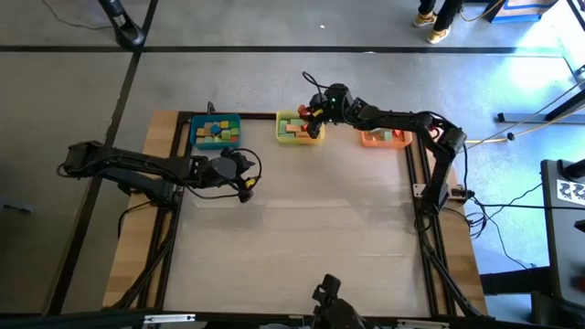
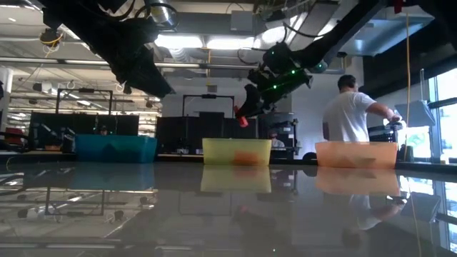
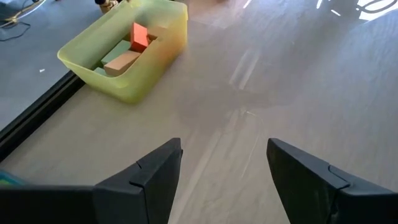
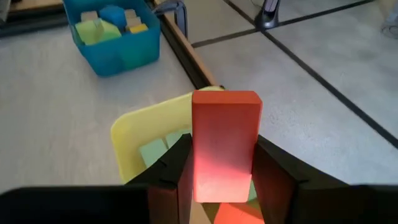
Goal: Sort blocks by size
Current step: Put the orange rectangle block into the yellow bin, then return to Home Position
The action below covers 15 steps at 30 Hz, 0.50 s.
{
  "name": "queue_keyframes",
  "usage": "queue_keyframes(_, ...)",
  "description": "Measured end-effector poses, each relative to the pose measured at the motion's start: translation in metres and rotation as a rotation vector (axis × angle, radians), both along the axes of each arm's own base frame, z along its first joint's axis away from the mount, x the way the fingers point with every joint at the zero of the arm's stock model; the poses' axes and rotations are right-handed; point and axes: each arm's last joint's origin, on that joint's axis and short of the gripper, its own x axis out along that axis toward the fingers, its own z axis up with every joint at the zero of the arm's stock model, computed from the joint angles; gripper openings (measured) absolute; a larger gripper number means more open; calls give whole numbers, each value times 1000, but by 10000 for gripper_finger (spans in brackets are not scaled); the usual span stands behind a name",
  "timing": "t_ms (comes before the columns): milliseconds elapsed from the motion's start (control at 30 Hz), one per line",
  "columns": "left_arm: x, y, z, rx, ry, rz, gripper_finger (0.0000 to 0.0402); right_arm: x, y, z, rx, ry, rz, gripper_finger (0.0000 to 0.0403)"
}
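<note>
Three bins stand along the table's far edge: a blue bin (image 1: 216,131), a yellow bin (image 1: 300,130) and an orange bin (image 1: 384,138), each with blocks inside. My right gripper (image 1: 312,112) hangs over the yellow bin, shut on a red block (image 4: 225,143); the low view shows that red block (image 2: 243,121) above the yellow bin (image 2: 236,151). My left gripper (image 1: 247,183) stands open over bare table at the left middle, nothing between its fingers (image 3: 155,171). My right gripper pinches the red block by its two long sides (image 4: 196,168) between its two fingers. The fingers slant down from the table's right side and lie along the block. The block's far end (image 4: 227,99) sticks out past the fingertips, lifted clear above the yellow bin (image 4: 146,124).
The blue bin (image 4: 121,53) holds green, blue, yellow and tan blocks. A dark frame rail (image 1: 274,115) runs behind the bins. A person (image 2: 350,114) stands in the room beyond the table. Bare tabletop (image 1: 311,238) fills the middle and near side.
</note>
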Motion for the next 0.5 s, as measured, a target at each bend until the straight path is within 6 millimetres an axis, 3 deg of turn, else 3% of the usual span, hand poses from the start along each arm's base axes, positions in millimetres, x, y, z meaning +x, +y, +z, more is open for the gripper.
queue_keyframes(233, 0, 2, 0, 25, 10, -11, 226, 2, -2, -14, 21, 43, -10, 156)
queue_keyframes(500, 2, 13, 8, 71, -32, -51, 226, -1, 0, -5, 33, 101, 0, 262)
